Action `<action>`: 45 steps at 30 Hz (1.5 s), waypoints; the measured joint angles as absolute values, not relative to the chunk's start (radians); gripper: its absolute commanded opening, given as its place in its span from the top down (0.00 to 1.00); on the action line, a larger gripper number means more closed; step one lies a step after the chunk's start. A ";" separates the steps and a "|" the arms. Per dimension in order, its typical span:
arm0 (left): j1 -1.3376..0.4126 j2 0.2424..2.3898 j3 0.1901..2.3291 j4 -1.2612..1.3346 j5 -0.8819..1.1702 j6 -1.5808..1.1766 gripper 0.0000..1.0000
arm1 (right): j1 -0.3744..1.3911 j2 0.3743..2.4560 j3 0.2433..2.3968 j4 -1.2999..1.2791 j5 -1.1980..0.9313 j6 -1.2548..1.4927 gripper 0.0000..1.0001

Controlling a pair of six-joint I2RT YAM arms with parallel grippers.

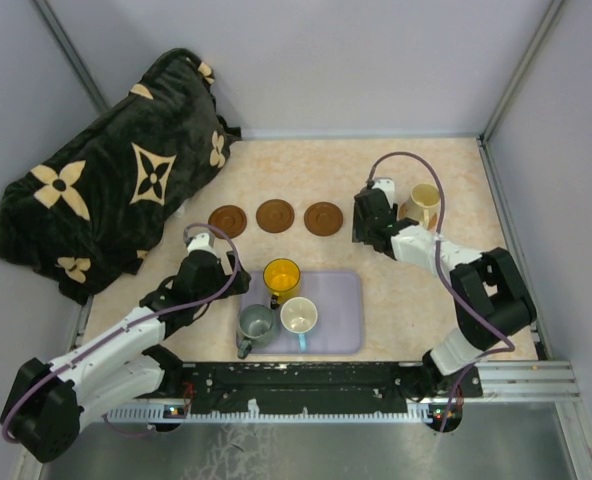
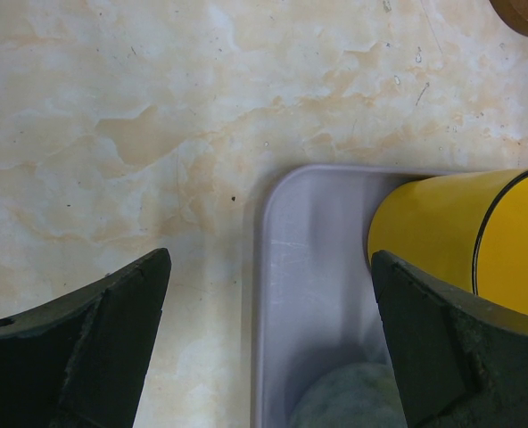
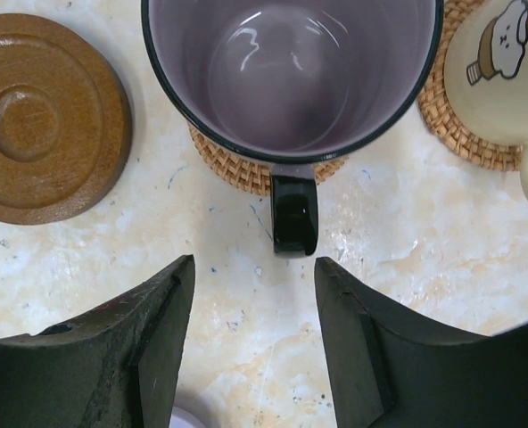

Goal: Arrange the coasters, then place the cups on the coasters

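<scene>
1. Black plush blanket [image 1: 106, 190] with tan flowers lies bunched at the far left of the table [image 1: 416, 290]. Near the arm bases, a lavender tray [image 1: 341, 300] carries the yellow mug [image 1: 281, 275], the grey-green mug [image 1: 257, 324] and the cream mug [image 1: 299, 316].
2. Just ahead of the right gripper [image 3: 253, 267], the purple mug [image 3: 291, 80] stands upright on a woven coaster [image 3: 237, 165]. A brown wooden coaster [image 3: 45, 116] lies to its left, and the beige mug [image 3: 505, 62] stands on a second woven coaster [image 3: 451, 116] to its right.
3. Its black handle [image 3: 294, 214] points straight back at the gap between the fingers, but is not within it.
4. About half open, the right gripper holds nothing. The left gripper [image 2: 271, 263], spread wide and empty, hovers over the tray's corner beside the yellow mug.
</scene>
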State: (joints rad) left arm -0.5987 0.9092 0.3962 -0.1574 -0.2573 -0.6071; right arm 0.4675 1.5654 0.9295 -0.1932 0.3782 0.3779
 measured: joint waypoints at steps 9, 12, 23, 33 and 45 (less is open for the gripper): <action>-0.599 0.896 0.396 -0.158 -0.257 -0.606 0.00 | 0.570 1.384 0.875 -0.280 0.399 0.430 0.41; -0.599 0.890 0.396 -0.158 -0.250 -0.603 0.00 | 0.614 1.303 0.875 -0.306 0.397 0.454 0.42; -0.600 0.847 0.396 -0.158 -0.206 -0.548 0.00 | 0.962 1.205 0.875 -0.464 0.400 0.610 0.41; -0.601 0.832 0.398 -0.167 -0.181 -0.514 0.00 | 1.219 1.151 0.888 -0.611 0.429 0.799 0.36; -0.607 0.819 0.415 -0.195 -0.171 -0.519 0.00 | 1.488 1.177 0.892 -0.705 0.490 0.994 0.38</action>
State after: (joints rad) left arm -0.6071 0.8188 0.4149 -0.1947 -0.1707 -0.5194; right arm 1.4879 1.1774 0.8925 -0.7048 0.4896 0.9943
